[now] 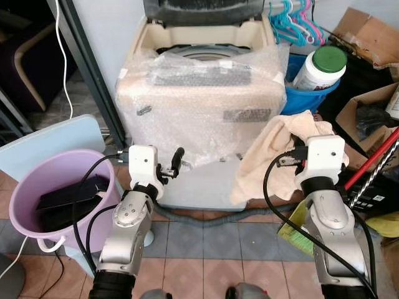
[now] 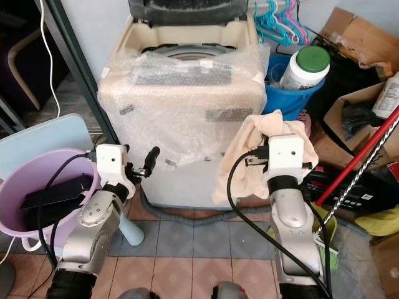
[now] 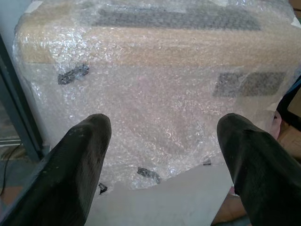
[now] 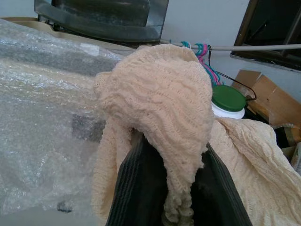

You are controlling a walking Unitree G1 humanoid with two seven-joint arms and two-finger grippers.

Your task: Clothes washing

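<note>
A top-loading washing machine stands ahead with its lid up and its body wrapped in bubble wrap. My right gripper is shut on a cream knitted cloth, held up at the machine's right front corner. The cloth drapes over both fingers and hangs down the machine's side. My left gripper is open and empty, its fingers pointing at the wrapped front of the machine. A purple bucket at the left holds flat, stiff black things.
A dark metal post stands left of the machine. To the right are a blue tub with a green-lidded white jar, coloured hangers, cardboard boxes and a red mop handle. A grey hose lies on the tiles.
</note>
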